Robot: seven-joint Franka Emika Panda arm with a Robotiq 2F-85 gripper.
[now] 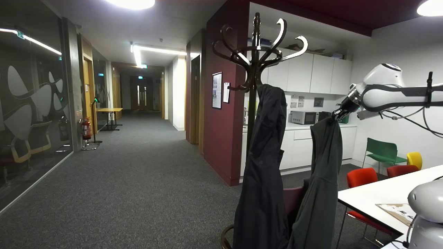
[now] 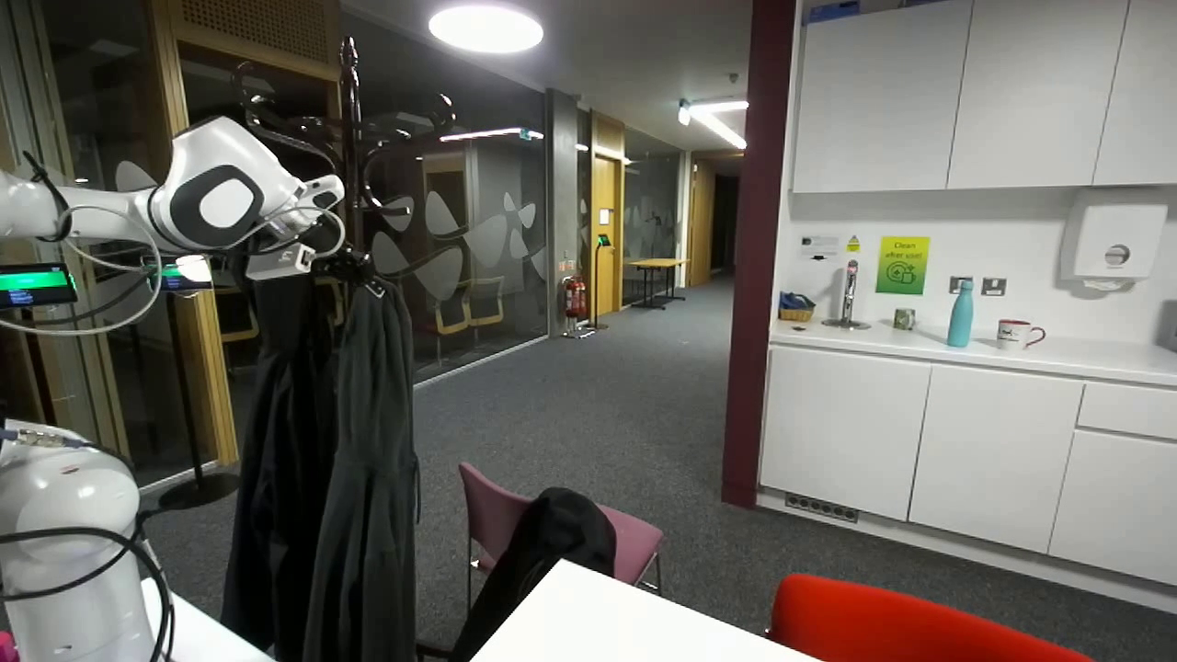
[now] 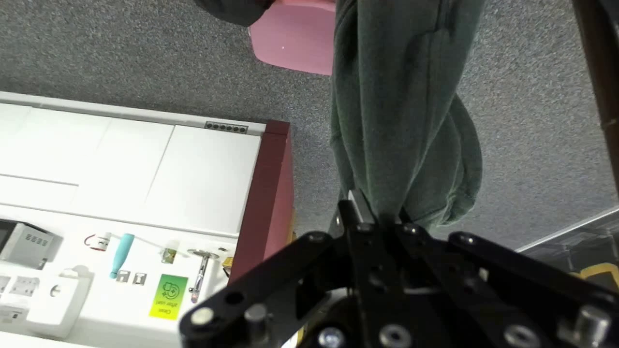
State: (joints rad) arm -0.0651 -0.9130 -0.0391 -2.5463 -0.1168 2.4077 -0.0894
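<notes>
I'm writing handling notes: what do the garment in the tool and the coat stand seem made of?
The greyish-green garment looks like soft matte fabric, perhaps fleece or knit: it bunches and drapes in folds. The coat stand seems dark glossy wood, probably varnished: its curved arms catch bright highlights, though painted metal is possible.

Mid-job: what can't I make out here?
Lower end of the dark green garment: cut off by the bottom edge in both exterior views, the top edge in the wrist view.
Which part the gripper grips: bunched folds hide it in the wrist view.
Base of the coat rack: mostly hidden by the dark coat in an exterior view.
Text on the framed poster: too small in an exterior view.
</notes>
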